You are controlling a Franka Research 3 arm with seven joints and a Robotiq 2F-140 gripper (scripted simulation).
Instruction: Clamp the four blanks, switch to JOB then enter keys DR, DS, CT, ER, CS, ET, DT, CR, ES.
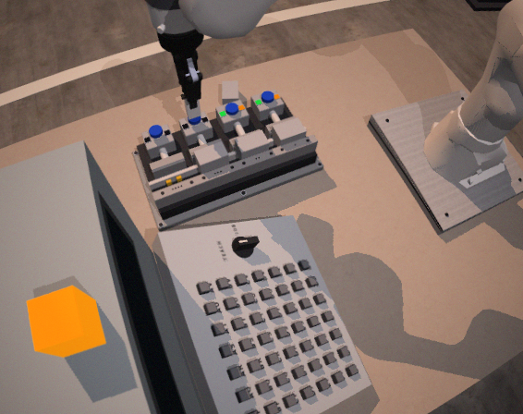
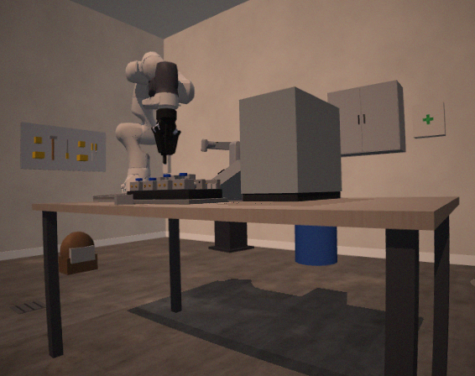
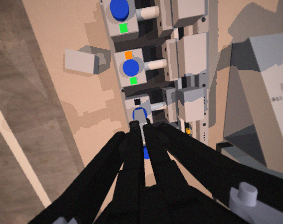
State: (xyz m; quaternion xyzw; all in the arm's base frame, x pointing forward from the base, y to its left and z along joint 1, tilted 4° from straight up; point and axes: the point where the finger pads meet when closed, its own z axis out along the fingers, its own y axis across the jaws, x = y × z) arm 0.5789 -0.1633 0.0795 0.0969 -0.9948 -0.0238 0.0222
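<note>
My gripper (image 1: 193,106) (image 2: 164,161) (image 3: 139,116) is shut with no blank, just above the second station's blue valve (image 1: 195,120). A pale patch at the tips partly hides this valve; contact is unclear. That station's blank (image 1: 210,156) is on the rails and its lenses look dark. Two more blanks (image 1: 252,142) (image 1: 288,130) are on the right stations, with green and amber lenses lit. The left station shows no blank, and its valve (image 1: 155,131) has dark lenses. A fourth blank (image 1: 230,91) (image 3: 80,61) lies behind the vises. The selector (image 1: 245,246) is black; its setting is unclear.
The key panel (image 1: 185,259) stands in front of the vises, with no key lit. The grey cabinet (image 1: 37,208) (image 2: 268,147) is at the left in the top view, with its amber lamp (image 1: 65,321) lit. The arm's base plate (image 1: 402,134) is at the right.
</note>
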